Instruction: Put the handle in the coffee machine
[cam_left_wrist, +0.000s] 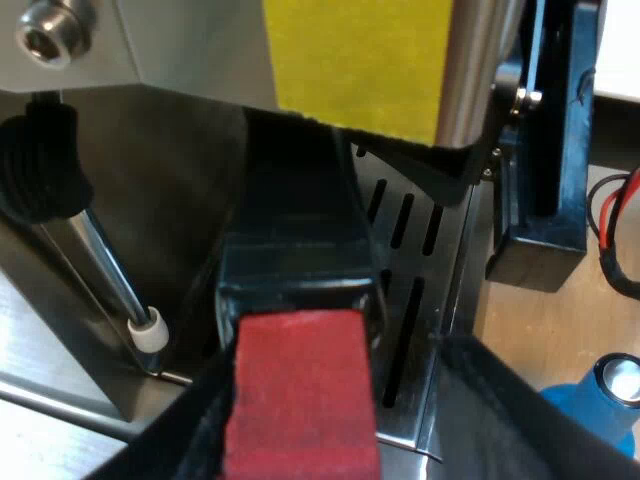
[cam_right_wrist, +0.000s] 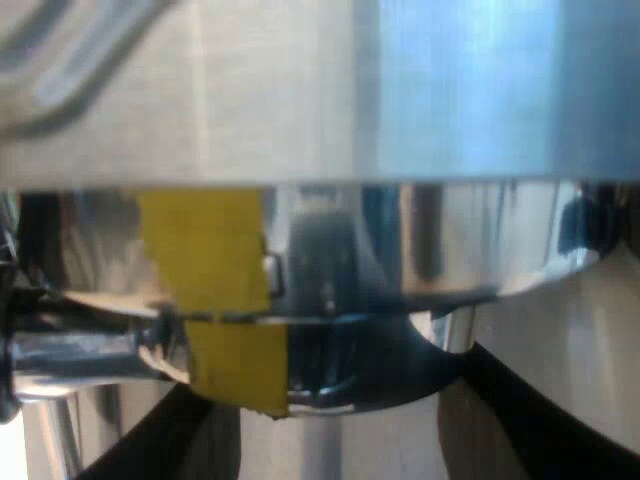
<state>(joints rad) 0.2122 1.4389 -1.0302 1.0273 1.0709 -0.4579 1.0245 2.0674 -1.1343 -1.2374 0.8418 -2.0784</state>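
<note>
Red handle end (cam_left_wrist: 300, 400) sits in our wide left gripper (cam_left_wrist: 335, 360); we should close squarely, swing level; right gripper (cam_right_wrist: 330, 375) wide.

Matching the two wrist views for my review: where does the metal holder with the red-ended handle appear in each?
Left wrist view: the holder, red end nearest, lies between the open fingers of the left gripper, its dark handle running in under the machine.
Right wrist view: the holder's metal bowl sits under the machine's head, above the open fingers of the right gripper.
Shared landmark: the yellow tape above the holder.
</note>
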